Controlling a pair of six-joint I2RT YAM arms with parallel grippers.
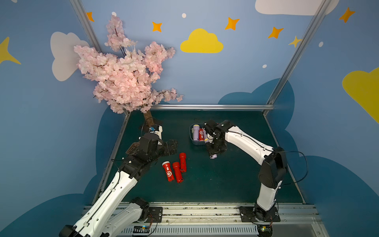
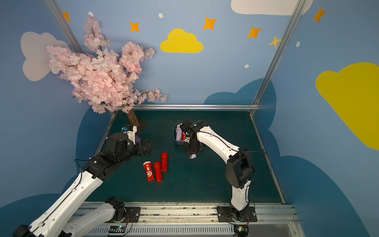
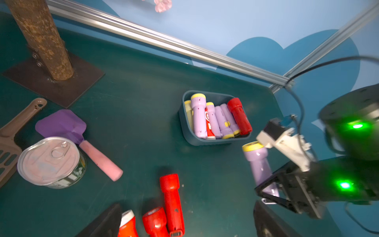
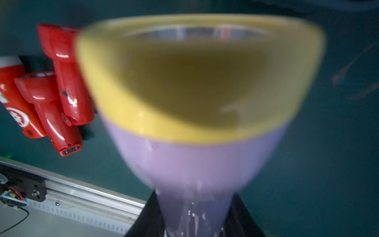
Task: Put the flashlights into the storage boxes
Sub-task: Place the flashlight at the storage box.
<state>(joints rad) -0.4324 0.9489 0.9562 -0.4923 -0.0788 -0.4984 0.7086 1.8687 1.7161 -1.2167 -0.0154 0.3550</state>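
The slate-blue storage box (image 3: pixel 184 127) (image 1: pixel 191 133) (image 2: pixel 174 134) sits mid-table with several lavender and red flashlights (image 3: pixel 213 119) lying in it. My right gripper (image 1: pixel 214 152) (image 2: pixel 192 152) (image 3: pixel 272 190) (image 4: pixel 192 205) is shut on a lavender flashlight with a yellow head (image 3: pixel 258 164) (image 4: pixel 194 123), off the table beside the box's near corner, head toward the box. Three red flashlights (image 1: pixel 177 172) (image 2: pixel 158 172) (image 3: pixel 172 203) (image 4: pixel 47 110) lie side by side on the green mat. My left gripper (image 1: pixel 174 146) (image 2: pixel 146 146) (image 3: pixel 190 207) hangs open just behind them, holding nothing.
At the back left stands a pink blossom tree (image 1: pixel 123 71) whose trunk (image 3: pixel 41 39) is bolted to a dark base plate. Beside it lie a tin can (image 3: pixel 49 162), a purple scoop with a pink handle (image 3: pixel 61 125) and a brown slotted scoop (image 3: pixel 8 143). A metal rail (image 1: pixel 205 106) edges the table's back.
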